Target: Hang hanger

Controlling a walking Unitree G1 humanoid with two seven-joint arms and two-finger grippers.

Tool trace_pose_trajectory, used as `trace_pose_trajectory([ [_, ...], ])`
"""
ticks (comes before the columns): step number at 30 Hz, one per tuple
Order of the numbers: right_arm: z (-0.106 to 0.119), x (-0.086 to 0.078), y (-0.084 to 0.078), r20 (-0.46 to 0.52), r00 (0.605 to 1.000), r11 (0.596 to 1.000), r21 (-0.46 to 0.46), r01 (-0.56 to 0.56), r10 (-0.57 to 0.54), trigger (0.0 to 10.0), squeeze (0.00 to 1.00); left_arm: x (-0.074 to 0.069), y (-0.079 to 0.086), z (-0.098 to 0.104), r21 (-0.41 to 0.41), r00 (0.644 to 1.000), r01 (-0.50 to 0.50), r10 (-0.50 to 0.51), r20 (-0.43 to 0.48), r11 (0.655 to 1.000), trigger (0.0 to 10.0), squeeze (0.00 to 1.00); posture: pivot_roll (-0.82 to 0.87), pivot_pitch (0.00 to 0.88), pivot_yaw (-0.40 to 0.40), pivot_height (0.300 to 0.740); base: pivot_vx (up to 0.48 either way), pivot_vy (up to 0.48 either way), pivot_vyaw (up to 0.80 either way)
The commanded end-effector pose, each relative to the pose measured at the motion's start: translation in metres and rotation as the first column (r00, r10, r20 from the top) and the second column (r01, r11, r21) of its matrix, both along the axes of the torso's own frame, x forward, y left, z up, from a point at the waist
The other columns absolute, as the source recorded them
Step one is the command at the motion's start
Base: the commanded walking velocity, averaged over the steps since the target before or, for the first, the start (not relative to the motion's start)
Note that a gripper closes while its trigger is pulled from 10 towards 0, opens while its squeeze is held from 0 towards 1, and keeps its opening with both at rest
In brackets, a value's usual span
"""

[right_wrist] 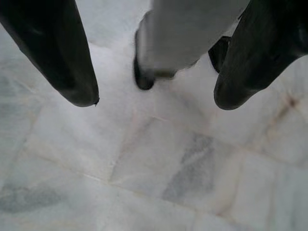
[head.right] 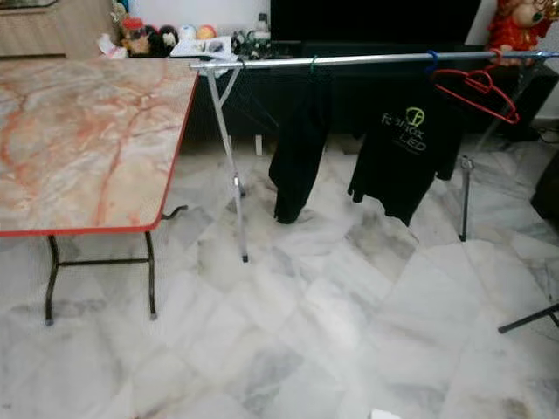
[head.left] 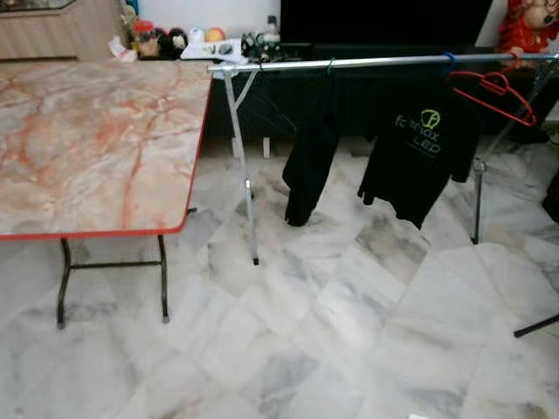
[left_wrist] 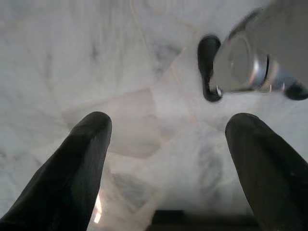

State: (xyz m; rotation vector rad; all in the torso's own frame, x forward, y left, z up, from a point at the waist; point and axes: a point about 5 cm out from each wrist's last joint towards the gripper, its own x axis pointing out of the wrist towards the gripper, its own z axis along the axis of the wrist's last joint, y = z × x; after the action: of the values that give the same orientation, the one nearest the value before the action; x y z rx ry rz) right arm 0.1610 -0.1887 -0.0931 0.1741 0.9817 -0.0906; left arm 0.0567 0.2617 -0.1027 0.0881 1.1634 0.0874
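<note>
1. Head views: a silver clothes rail runs across the scene from 11 o'clock to 2 o'clock, carried on thin metal legs.
2. Red hanger hangs empty on the rail near its right end, at about 2 o'clock; hook over the bar, body tilted down to the right.
3. Beside it, toward 1 o'clock, a black T-shirt with a green and white logo hangs from a blue hook. A second black garment hangs at 12 o'clock on a green hook, well apart from the red hanger.
4. Desk with a marble-pattern top, red edge and black folding legs fills the 9 to 11 o'clock area; its top is bare.
5. Floor is pale grey-veined marble tile.
6. Behind the rail: a low black cabinet with small toys and trinkets at its left end; red figurine at far 2 o'clock.
7. Left claw, left wrist view: fingers apart, nothing between them, pointing down at the floor. A silver robot limb with a black foot lies beyond.
8. Right claw, right wrist view: fingers apart, holding nothing, aimed at the floor; a grey leg and black foot beyond.
</note>
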Motion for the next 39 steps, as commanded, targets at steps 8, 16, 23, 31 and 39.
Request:
trace_pose_trajectory([
  [8, -0.0008, -0.0043, -0.0070, -0.003, 0.999, 0.999, -0.030, 0.037, -0.037, 10.0, 0.00, 0.0044, -0.0063, -0.0013, -0.018, 1.000, 0.011, -0.011, 0.006, 1.000, 10.0, 0.00, 0.02, 0.111, 0.013, 0.740, 0.339, 0.000, -0.19],
  [16, 0.0001, -0.0021, -0.0058, 0.010, 1.000, 0.999, -0.024, 0.025, -0.025, 10.0, 0.00, 0.0047, -0.0066, -0.0014, -0.018, 1.000, 0.014, -0.014, 0.003, 1.000, 10.0, 0.00, 0.02, 0.112, 0.011, 0.740, 0.341, 0.000, 0.00],
  [23, 0.0014, 0.0008, -0.0037, 0.027, 1.000, 0.999, -0.039, -0.008, 0.009, 10.0, 0.00, 0.0051, -0.0063, -0.0013, -0.017, 1.000, 0.017, -0.017, 0.001, 1.000, 10.0, 0.00, 0.02, 0.112, 0.011, 0.740, 0.342, 0.000, 0.37],
  [31, 0.0013, 0.0005, -0.0048, 0.025, 0.999, 0.999, -0.037, 0.023, -0.022, 10.0, 0.00, 0.0049, -0.0065, -0.0015, -0.018, 1.000, 0.021, -0.021, -0.002, 1.000, 10.0, 0.00, 0.02, 0.106, 0.014, 0.740, 0.342, 0.000, 0.30],
  [39, 0.0019, 0.0020, -0.0039, 0.031, 0.999, 0.999, -0.034, 0.019, -0.018, 10.0, 0.00, 0.0040, -0.0067, -0.0016, -0.019, 1.000, 0.025, -0.025, -0.004, 0.999, 10.0, 0.00, 0.02, 0.086, 0.017, 0.740, 0.342, 0.000, 0.00],
])
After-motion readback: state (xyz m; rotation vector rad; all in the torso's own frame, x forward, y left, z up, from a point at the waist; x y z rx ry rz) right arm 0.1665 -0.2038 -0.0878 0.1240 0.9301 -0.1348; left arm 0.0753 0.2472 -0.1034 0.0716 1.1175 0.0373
